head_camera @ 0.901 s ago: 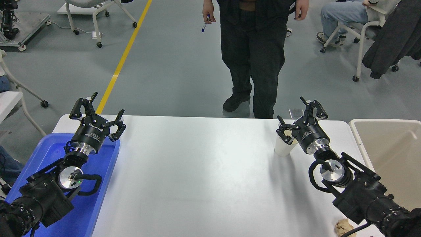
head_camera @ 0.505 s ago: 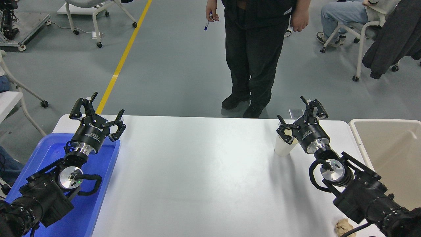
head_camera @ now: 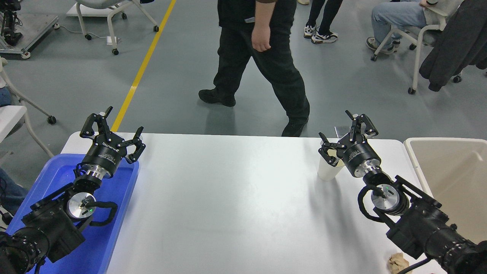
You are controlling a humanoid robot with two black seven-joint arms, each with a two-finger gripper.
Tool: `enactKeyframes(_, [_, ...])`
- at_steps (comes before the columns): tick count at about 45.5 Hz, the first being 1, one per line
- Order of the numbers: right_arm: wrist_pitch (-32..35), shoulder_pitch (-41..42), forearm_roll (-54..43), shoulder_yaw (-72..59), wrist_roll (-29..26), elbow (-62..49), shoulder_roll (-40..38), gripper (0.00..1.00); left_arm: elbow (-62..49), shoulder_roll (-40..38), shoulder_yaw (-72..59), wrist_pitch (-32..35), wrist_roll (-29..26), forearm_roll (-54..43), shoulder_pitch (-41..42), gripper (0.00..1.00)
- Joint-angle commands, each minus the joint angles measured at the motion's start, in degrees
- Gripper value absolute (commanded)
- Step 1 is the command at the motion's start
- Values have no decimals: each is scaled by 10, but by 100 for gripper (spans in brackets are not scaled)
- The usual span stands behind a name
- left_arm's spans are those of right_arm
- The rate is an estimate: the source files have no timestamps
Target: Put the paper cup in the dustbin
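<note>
The paper cup stands upright on the white table at the far right, its rim partly hidden behind my right gripper. My right gripper is open, with one finger over the cup's rim and the other off to the right; the jaws are spread wide and hold nothing. The beige dustbin stands just past the table's right edge, to the right of the right arm. My left gripper is open and parked over the blue tray at the lower left.
A blue plastic tray lies under the left arm. A crumpled brown paper wad lies at the table's front right. A person in black walks past the far side; chairs and a seated person are at the back right.
The person at the far side has turned and walked off to the left. My right gripper has crept slightly up and left by the cup. The cup has not moved.
</note>
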Motion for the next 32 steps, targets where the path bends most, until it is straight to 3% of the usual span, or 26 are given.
enactKeyframes(1, [2, -6, -11, -41, 0, 78, -62, 100, -1, 0, 0, 0, 0, 1, 0, 100])
enactKeyframes(14, [-2, 26, -129, -145, -1, 135, -143, 100, -1, 0, 0, 0, 0, 0, 0, 100])
enactKeyframes(32, [-43, 115, -319, -250, 0, 129, -172, 100, -1, 0, 0, 0, 0, 0, 0, 100])
